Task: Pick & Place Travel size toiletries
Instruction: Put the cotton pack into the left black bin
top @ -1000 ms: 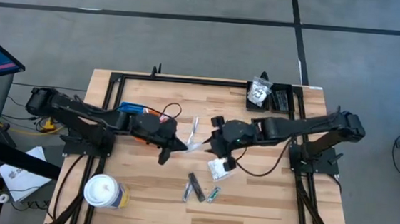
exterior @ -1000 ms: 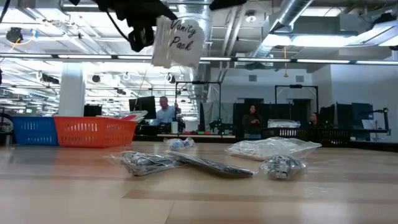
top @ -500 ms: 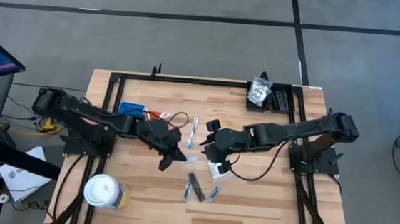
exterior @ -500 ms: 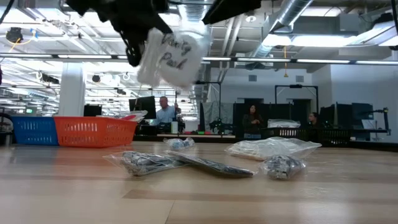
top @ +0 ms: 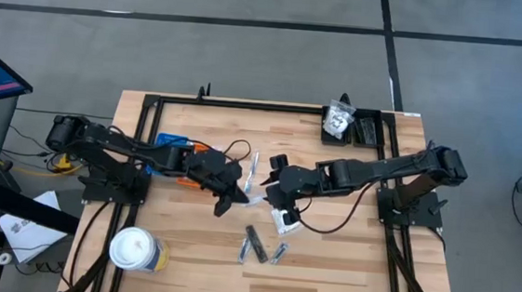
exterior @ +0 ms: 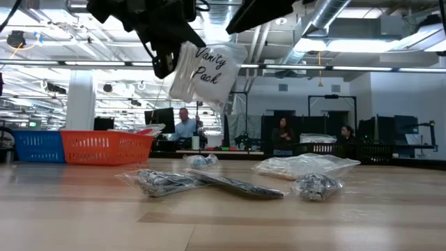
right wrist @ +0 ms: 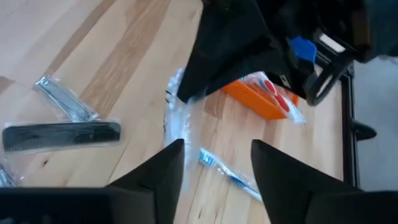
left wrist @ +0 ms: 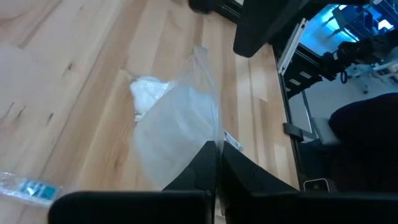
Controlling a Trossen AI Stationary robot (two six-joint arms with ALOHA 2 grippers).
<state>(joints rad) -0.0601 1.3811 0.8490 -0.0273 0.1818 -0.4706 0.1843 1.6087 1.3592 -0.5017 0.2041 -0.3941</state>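
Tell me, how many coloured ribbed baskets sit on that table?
2: a blue basket and an orange basket, side by side under the left arm. The arms could hide others.

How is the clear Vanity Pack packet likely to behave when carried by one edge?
Probably floppy: the packet hangs tilted from the edge pinched in the left gripper. Likely light, since that thin pinch alone carries it. Its smooth clear film may slip.
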